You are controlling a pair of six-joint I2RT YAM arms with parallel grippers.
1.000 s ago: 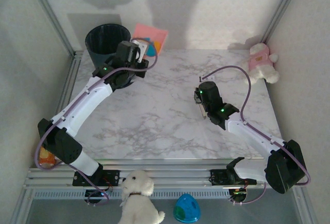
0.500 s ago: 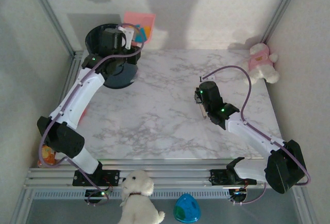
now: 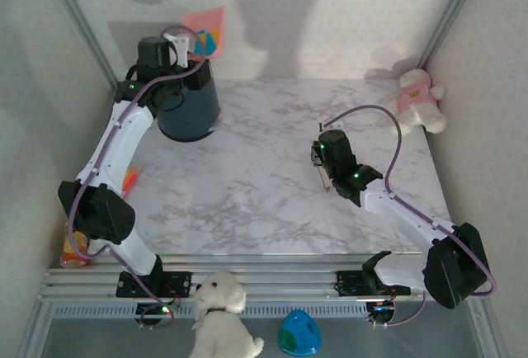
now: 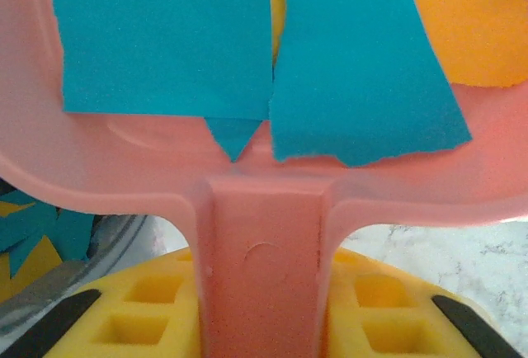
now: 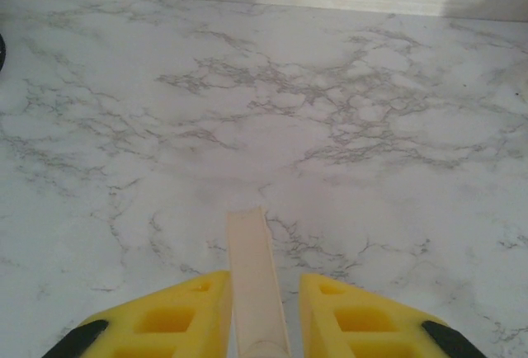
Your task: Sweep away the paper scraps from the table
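At the back-left corner of the table (image 3: 247,176), the left arm reaches over a dark round bin (image 3: 191,110). The left gripper (image 3: 183,44) is clamped on the handle of a pink dustpan (image 3: 208,30), which is raised above the bin's far rim against the back wall. In the left wrist view the pan's handle (image 4: 264,292) runs straight down between the yellow fingers (image 4: 140,317), both pressed against it. The paper scraps (image 4: 355,77) lie on the pan (image 4: 124,160): two large blue pieces side by side, a small blue triangle under them, and orange pieces at the top and top right. More blue and orange scraps (image 4: 37,230) show at the lower left below the pan, past a grey curved edge; whether they lie inside the bin cannot be told from this view. Marble surface shows at the lower right. The right gripper (image 3: 318,157) sits over the middle-right of the table, well apart from the bin. In the right wrist view its jaws are closed on a flat cream stick (image 5: 254,267) that points forward over the marble (image 5: 330,127); what is on its lower end is hidden. A pink-and-white plush toy (image 3: 419,98) sits at the back-right corner, and a white plush dog (image 3: 221,317) and a blue egg-shaped object (image 3: 299,333) lie in front of the near rail.
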